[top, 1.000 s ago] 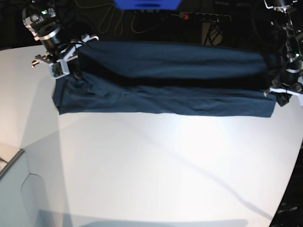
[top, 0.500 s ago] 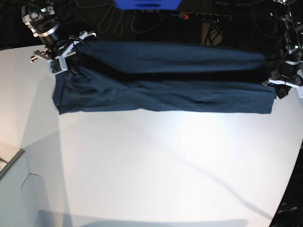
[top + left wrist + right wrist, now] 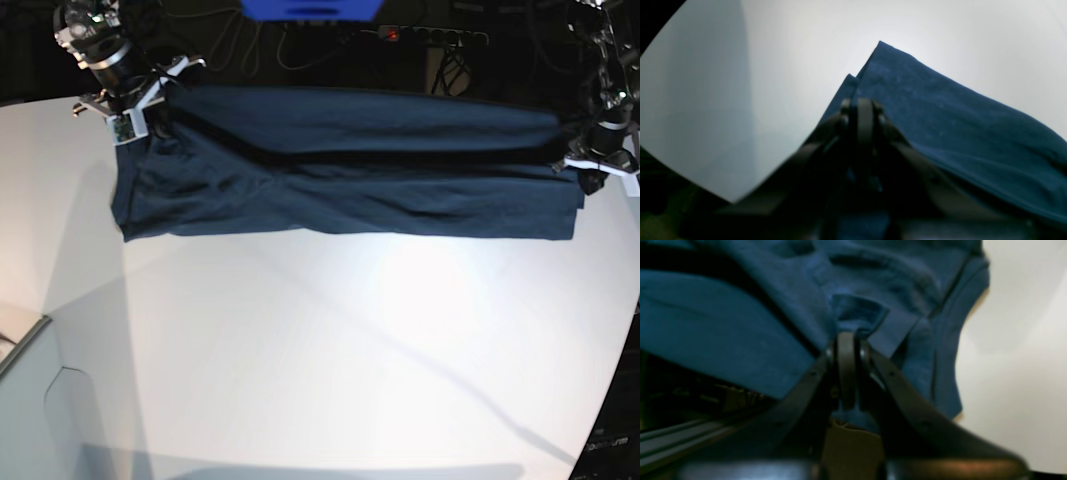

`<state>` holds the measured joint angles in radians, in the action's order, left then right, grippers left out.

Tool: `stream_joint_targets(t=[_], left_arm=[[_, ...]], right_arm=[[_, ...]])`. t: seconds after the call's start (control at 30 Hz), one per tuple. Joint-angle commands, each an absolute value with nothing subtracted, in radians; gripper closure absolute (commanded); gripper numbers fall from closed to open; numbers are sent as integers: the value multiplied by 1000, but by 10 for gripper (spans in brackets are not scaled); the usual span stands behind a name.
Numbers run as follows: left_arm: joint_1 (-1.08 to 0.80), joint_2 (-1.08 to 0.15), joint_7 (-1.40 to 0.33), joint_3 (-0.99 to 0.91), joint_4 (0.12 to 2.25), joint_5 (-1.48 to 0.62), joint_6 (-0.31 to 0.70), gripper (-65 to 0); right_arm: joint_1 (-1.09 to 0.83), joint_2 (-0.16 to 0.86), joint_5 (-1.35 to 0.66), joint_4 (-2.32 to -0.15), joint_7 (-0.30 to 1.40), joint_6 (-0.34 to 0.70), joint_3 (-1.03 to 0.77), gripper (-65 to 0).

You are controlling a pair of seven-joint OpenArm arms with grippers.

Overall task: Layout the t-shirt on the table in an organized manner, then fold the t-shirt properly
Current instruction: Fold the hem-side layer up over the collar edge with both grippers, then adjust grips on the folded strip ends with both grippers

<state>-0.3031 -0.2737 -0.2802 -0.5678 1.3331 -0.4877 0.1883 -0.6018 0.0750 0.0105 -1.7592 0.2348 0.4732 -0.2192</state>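
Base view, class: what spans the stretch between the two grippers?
Only the t-shirt, pinched by the right gripper and left gripper, hanging onto the table.

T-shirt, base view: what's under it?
Bare white table runs up to the t-shirt's near edge. Whatever lies beneath the cloth is covered and cannot be seen.

T-shirt (image 3: 350, 190) matt navy cloth; table (image 3: 330, 350) smooth white.

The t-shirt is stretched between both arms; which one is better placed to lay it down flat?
Neither alone: the left gripper and right gripper each pinch one end of the t-shirt, so both should probably lower together.
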Motion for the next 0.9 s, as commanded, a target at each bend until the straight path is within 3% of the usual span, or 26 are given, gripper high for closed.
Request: stream_joint_targets(t=[0.0, 0.17, 0.27, 0.4, 0.5, 0.67, 0.87], left_arm=[[-300, -291, -252, -575, 1346, -492, 193, -4], [-302, -291, -257, -572, 1346, -492, 193, -6], [-303, -291, -259, -568, 1346, -492, 193, -29], [-303, -291, -259, -568, 1346, -492, 191, -176], [-305, -291, -259, -573, 1346, -492, 191, -267], [-306, -291, -259, -576, 1346, -492, 189, -284], [-306, -294, -259, -576, 1345, -489, 189, -289]], right_arm=[[-602, 84, -1, -1767, 213, 473, -220, 0], [-599, 85, -1, -1756, 222, 473, -220, -12], [-599, 85, -1, -1756, 223, 473, -220, -97], [-602, 85, -1, -1759, 223, 473, -229, -235], [-604, 82, -1, -1765, 219, 473, -243, -289], [-598, 18, -1, -1822, 217, 473, -311, -298], [-575, -13, -1, -1854, 223, 473, -251, -299]])
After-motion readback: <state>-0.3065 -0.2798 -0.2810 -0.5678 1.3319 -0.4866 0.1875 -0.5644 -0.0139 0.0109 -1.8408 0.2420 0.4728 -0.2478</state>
